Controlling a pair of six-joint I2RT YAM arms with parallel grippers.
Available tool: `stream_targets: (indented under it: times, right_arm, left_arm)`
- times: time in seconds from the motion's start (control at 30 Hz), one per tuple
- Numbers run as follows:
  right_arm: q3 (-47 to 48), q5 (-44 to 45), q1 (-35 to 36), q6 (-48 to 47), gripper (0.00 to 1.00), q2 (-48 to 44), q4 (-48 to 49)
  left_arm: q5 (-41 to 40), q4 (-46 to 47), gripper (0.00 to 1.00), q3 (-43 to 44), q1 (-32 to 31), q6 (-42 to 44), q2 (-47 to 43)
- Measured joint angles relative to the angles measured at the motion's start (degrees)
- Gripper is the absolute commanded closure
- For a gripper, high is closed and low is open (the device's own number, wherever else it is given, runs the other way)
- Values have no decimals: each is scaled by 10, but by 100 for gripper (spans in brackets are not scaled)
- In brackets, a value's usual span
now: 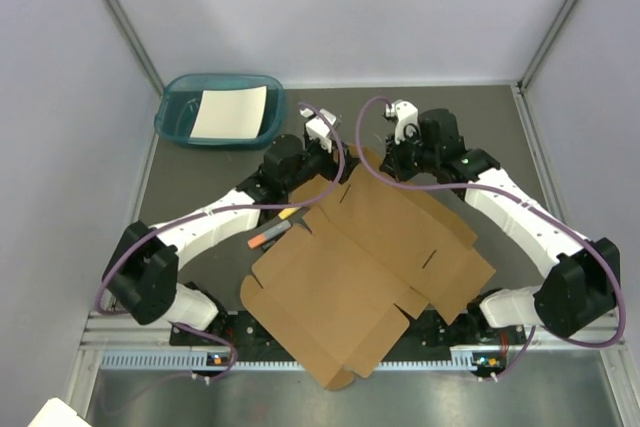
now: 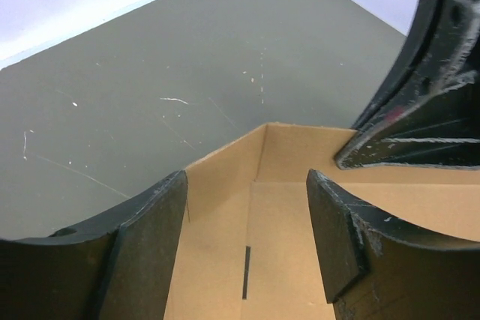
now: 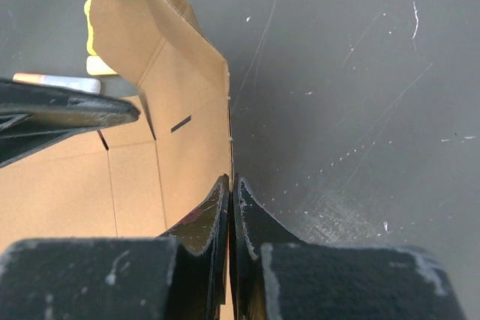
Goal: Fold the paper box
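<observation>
The paper box (image 1: 370, 267) is a brown cardboard die-cut sheet lying mostly flat mid-table, with its far flap raised. My right gripper (image 3: 232, 192) is shut on the top edge of that raised flap (image 3: 180, 140); in the top view it (image 1: 385, 162) is at the sheet's far edge. My left gripper (image 2: 247, 237) is open, its fingers straddling the inside of the flap's corner (image 2: 255, 222) without pinching it; in the top view it (image 1: 335, 162) sits just left of the right one. The right gripper's fingers (image 2: 420, 110) show close by in the left wrist view.
A teal tray (image 1: 175, 117) holding a white paper sheet (image 1: 230, 112) stands at the far left. An orange-and-grey marker (image 1: 268, 237) and a small yellow item (image 1: 287, 214) lie by the sheet's left edge. Grey walls enclose the table.
</observation>
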Motion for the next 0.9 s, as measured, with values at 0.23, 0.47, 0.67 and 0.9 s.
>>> stream_targets:
  times: [0.23, 0.47, 0.67, 0.9]
  right_arm:
    - [2, 1, 1, -1, 100, 0, -3]
    - [3, 2, 1, -1, 100, 0, -3]
    - [3, 6, 4, -1, 100, 0, -3]
    - [3, 11, 5, 0, 100, 0, -4]
  left_arm:
    - [17, 13, 54, 5, 10, -7, 33]
    - [31, 30, 90, 5, 13, -20, 37]
    - [68, 64, 100, -15, 14, -46, 37]
    - [65, 81, 43, -56, 14, -66, 24]
